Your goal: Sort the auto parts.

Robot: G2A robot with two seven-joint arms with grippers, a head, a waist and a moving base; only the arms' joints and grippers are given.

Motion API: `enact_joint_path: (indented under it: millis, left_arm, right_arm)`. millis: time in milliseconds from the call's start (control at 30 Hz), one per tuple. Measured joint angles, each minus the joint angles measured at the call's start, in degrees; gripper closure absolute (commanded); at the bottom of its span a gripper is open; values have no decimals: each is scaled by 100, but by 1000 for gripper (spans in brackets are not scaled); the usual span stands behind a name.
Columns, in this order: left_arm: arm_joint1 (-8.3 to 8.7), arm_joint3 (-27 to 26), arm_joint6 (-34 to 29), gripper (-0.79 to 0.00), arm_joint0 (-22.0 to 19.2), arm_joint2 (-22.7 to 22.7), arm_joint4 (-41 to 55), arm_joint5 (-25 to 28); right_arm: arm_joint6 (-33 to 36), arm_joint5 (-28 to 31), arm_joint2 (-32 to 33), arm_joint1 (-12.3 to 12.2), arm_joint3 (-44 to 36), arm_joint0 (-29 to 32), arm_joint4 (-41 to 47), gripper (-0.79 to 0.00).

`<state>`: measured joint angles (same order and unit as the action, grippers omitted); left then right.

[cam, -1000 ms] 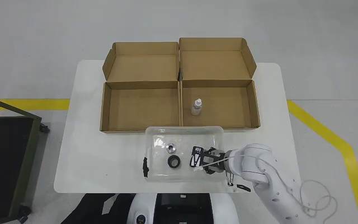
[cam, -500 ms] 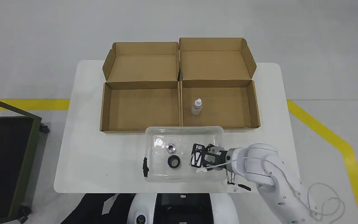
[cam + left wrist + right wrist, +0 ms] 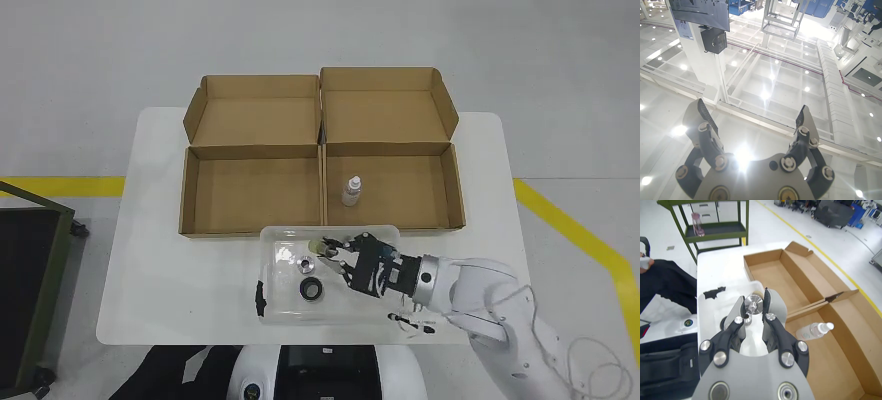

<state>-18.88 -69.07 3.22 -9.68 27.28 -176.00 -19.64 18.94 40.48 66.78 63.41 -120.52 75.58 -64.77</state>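
White table (image 3: pixel 150 260) on a grey floor, yellow floor line (image 3: pixel 560 215) alongside. Top view: right gripper (image 3: pixel 333 256) over the clear bin (image 3: pixel 330 232) at the near table edge, black ring (image 3: pixel 312 289) lying inside. Right wrist view shows the grip: fingers clamped on a silver flanged part (image 3: pixel 753 304) above the bin. Left wrist view: left gripper (image 3: pixel 752 106) faces the ceiling, fingers spread wide. Bin's far rim is just beside the left box (image 3: pixel 250 195) and right box (image 3: pixel 420 200). Spray bottle (image 3: pixel 351 189) lies in the right box.

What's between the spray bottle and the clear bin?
Top view: bare floor of the box, then its front wall; the bottle lies inside, the bin just outside that wall.
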Motion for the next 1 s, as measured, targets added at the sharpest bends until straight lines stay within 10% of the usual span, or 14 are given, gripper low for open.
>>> enact_joint_path:
  millis: [433,1000]
  left_arm:
    - [0,0,0,-785,0,0,0,0]
    - [0,0,0,-785,0,0,0,0]
  right_arm:
    - [-2195,-41,-184,118,157,-240,322,0]
    - [-3092,3,-82,170,370,-243,353,0]
